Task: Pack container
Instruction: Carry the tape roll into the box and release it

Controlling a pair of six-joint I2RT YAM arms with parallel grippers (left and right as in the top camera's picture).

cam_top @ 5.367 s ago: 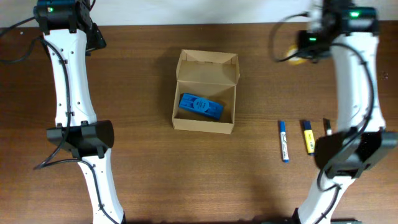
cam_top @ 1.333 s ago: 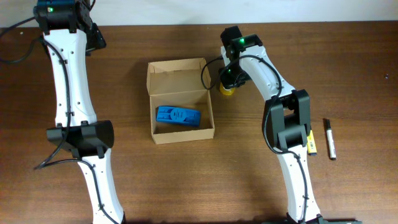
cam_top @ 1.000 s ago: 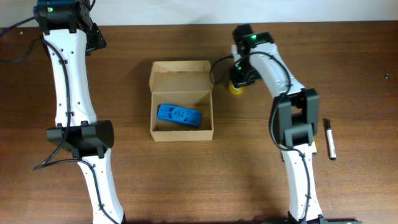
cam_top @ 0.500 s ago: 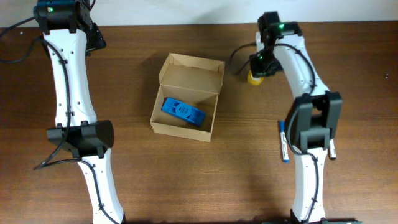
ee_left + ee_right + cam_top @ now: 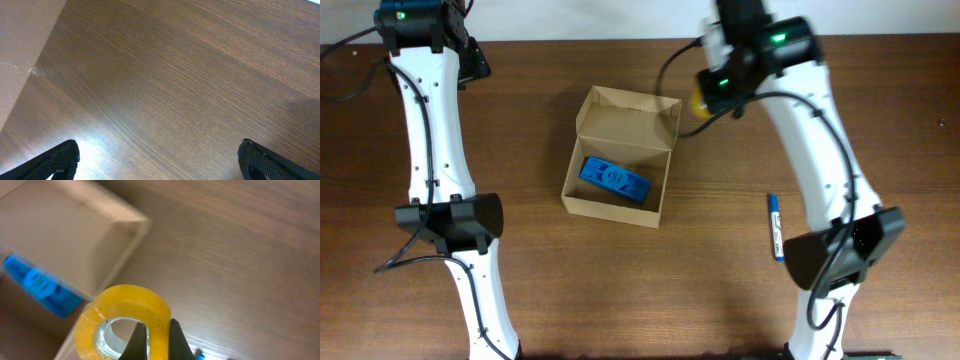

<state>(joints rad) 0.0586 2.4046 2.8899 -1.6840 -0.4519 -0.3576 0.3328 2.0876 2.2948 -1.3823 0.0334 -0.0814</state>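
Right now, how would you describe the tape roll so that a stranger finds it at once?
Find the open cardboard box in the middle. Beside its lid, toward the robot's right, the right gripper is shut on the tape roll. It is the only yellow ring; the case and marker nearby are blue.

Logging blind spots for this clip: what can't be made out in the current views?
- Overhead: the yellow tape roll is mostly hidden under the right arm, so the grip is unseen there.
- Right wrist: the roll's lower part and the right gripper are cut off by the bottom edge.
- Print on the blue case: too small overhead, blurred in the right wrist view.
- Left wrist: pale surface cut by the left edge, unidentifiable.
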